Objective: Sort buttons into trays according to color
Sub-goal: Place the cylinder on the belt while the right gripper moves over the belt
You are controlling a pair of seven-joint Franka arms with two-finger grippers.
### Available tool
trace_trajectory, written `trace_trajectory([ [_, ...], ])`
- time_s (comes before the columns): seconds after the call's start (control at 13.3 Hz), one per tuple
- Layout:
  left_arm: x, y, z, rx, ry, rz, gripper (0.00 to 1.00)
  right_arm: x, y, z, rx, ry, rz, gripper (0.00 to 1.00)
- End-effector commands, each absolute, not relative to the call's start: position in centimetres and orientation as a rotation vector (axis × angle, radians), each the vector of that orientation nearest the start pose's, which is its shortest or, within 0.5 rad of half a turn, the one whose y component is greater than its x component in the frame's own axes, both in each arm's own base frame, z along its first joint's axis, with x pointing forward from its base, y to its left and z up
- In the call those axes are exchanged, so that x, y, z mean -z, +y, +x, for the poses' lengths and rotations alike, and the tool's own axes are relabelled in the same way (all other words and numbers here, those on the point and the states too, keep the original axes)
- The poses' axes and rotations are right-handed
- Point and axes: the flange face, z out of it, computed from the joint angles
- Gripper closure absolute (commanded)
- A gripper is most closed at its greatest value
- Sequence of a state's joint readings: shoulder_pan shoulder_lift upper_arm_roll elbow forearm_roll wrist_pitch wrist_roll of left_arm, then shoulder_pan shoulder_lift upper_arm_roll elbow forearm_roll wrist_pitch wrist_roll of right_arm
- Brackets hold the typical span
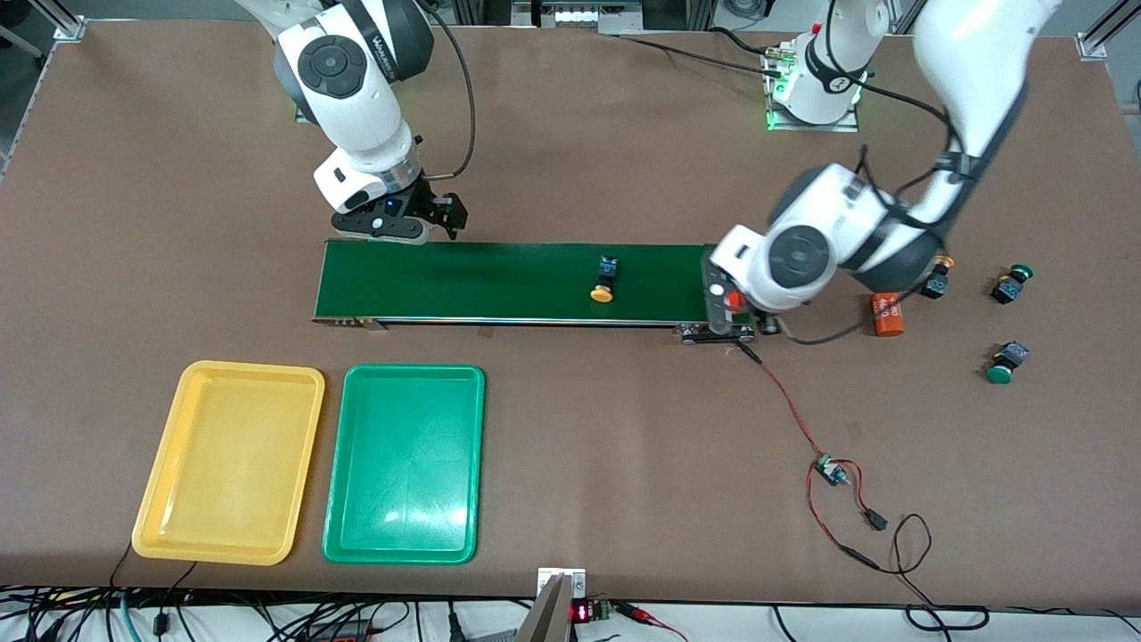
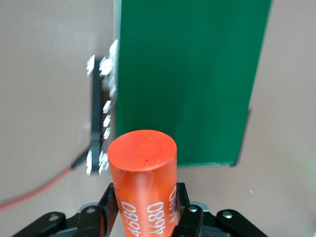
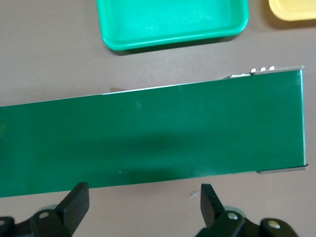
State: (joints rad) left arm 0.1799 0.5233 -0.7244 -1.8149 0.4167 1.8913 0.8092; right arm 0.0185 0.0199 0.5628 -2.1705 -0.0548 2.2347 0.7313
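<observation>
Front view shows one yellow button lying mid-frame on the belt, while two green buttons and another button sit at right on the desk. Both trays at lower left hold nothing. Left gripper, over the belt's end, is clamped on an orange cylinder. Right gripper waits with fingers apart over the belt's other end. Buttons look light, rigid and roll-prone; the squarish body seems a surer hold than the slick cap.
</observation>
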Motion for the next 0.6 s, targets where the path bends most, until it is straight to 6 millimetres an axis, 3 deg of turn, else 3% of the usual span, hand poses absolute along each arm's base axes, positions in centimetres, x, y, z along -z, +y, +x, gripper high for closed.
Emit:
trace_trajectory([
  [0.0,-27.9,-27.8,53.0,-0.489,2.240,-2.107,0.86,-38.3,30.2,45.9,0.132,0.119,-3.174,0.00],
  [0.23,-25.6,-29.9,51.2,-0.514,2.290,-2.043,0.83,-38.4,30.2,46.2,0.135,0.132,-3.171,0.00],
  [0.3,-25.7,-30.1,51.2,-0.513,2.288,-2.042,0.58,-38.4,30.2,46.2,0.132,0.132,-3.173,0.00],
  [0.38,-25.8,-29.8,51.5,-0.508,2.285,-2.049,0.03,-38.4,30.1,46.2,0.133,0.134,-3.172,0.00],
  [0.53,-26.3,-29.6,51.8,-0.493,2.274,-2.055,0.00,-38.7,30.1,46.4,0.138,0.147,-3.162,0.00],
])
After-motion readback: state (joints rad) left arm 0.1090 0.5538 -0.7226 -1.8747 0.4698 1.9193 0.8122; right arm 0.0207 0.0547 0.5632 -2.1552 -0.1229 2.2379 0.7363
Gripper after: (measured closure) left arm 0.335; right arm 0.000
